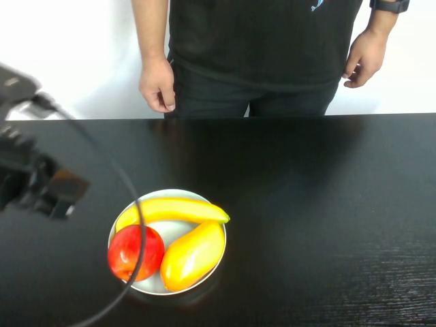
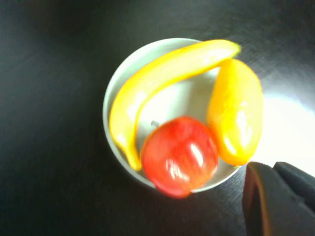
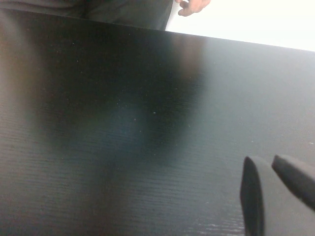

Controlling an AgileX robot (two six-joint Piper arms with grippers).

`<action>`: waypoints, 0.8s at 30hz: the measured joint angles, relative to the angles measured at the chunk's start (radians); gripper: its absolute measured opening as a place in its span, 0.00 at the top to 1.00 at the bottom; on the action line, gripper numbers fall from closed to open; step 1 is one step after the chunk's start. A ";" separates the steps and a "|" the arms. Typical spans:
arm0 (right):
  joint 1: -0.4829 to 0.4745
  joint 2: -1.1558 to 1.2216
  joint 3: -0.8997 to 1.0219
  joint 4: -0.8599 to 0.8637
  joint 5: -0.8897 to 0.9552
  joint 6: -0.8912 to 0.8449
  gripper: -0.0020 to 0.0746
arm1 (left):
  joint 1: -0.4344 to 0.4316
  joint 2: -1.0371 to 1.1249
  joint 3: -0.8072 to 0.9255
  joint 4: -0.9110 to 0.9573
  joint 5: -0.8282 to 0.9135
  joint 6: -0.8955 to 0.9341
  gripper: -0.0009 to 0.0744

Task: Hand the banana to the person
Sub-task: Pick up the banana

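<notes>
The banana (image 1: 174, 209) lies along the far side of a white plate (image 1: 178, 230) near the table's front left. The left wrist view looks down on the banana (image 2: 162, 73), curved round the plate's (image 2: 177, 101) edge. My left gripper (image 1: 63, 196) hovers above the table to the left of the plate, clear of the fruit; its fingers (image 2: 273, 167) look shut and empty. The person (image 1: 262, 41) stands behind the far edge, both hands hanging down. My right gripper (image 3: 270, 160) is out of the high view, over bare table, fingers close together and empty.
A red apple (image 1: 134, 251) and a yellow-orange mango (image 1: 193, 255) share the plate, touching the banana. My left arm's black cable (image 1: 129, 197) loops across the plate's left side. The black table (image 1: 320, 204) stretches right of the plate. The person's hand (image 3: 194, 6) shows beyond the far edge.
</notes>
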 joint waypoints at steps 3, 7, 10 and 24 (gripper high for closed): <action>0.000 0.000 0.000 0.000 0.000 0.000 0.98 | -0.023 0.148 -0.107 -0.014 0.063 0.163 0.99; 0.000 0.000 0.000 0.000 0.000 0.000 0.98 | -0.083 0.321 -0.252 0.012 0.139 0.288 0.99; 0.000 0.000 0.000 0.000 0.000 0.000 0.98 | -0.155 0.424 -0.346 0.087 0.174 0.327 0.99; 0.000 0.000 0.000 0.000 0.000 0.000 0.98 | -0.309 0.742 -0.500 0.345 0.169 0.415 0.66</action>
